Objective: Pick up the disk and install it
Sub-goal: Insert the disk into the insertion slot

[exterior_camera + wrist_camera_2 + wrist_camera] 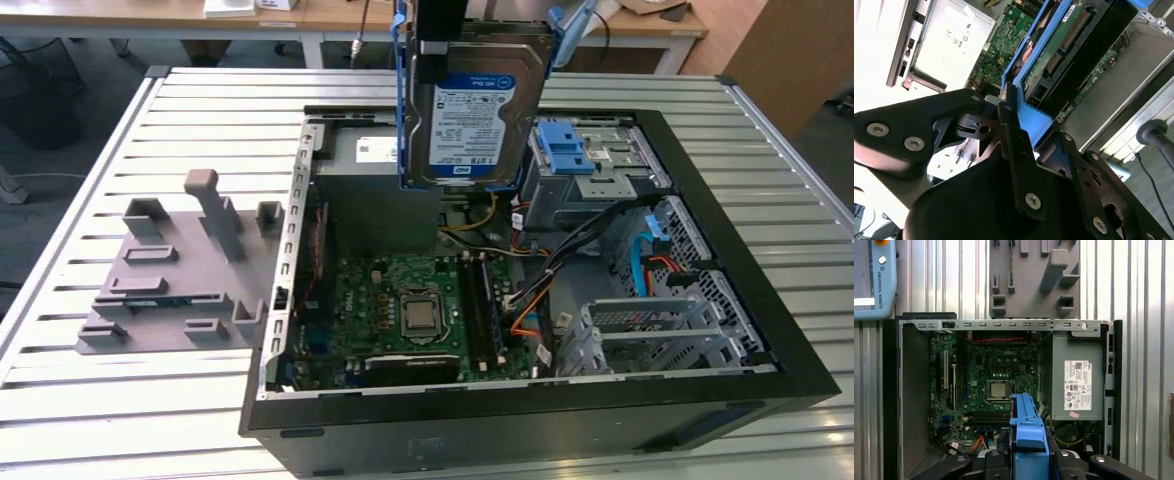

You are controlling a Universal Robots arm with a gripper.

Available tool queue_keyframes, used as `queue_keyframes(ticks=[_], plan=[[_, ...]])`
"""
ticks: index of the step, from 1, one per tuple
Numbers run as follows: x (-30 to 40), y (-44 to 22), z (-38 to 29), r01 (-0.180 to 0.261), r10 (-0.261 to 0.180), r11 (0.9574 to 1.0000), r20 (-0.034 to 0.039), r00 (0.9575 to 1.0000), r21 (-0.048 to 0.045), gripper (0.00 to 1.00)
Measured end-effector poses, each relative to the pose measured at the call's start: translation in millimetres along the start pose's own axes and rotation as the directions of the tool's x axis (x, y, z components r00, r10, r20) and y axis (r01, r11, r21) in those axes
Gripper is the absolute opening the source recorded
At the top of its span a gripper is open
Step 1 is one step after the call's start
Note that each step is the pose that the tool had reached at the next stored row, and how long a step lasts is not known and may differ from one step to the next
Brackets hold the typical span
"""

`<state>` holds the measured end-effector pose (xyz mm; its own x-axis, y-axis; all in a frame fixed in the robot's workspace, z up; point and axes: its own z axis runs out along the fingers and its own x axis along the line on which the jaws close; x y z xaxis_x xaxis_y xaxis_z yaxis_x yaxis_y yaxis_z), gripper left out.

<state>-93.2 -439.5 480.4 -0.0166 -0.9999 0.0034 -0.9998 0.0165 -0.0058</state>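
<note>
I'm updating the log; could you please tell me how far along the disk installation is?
Pickup looks done: the tool is shut on the disk, holding it upright above the open computer case. Installation is left: the disk is not yet in the drive cage.

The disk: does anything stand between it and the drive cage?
Nothing visible does. The gripper holds the disk in the air above the open case; the drive cage lies lower, toward the exterior view's right. The cables lie deeper inside the case.
</note>
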Motion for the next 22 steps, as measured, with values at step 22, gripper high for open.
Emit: queue_keyframes(ticks=[22], plan=[[39.7, -2.1, 5.1, -0.001, 0.001, 1.0000, 0.0416, 0.9991, -0.0003, 0.36]])
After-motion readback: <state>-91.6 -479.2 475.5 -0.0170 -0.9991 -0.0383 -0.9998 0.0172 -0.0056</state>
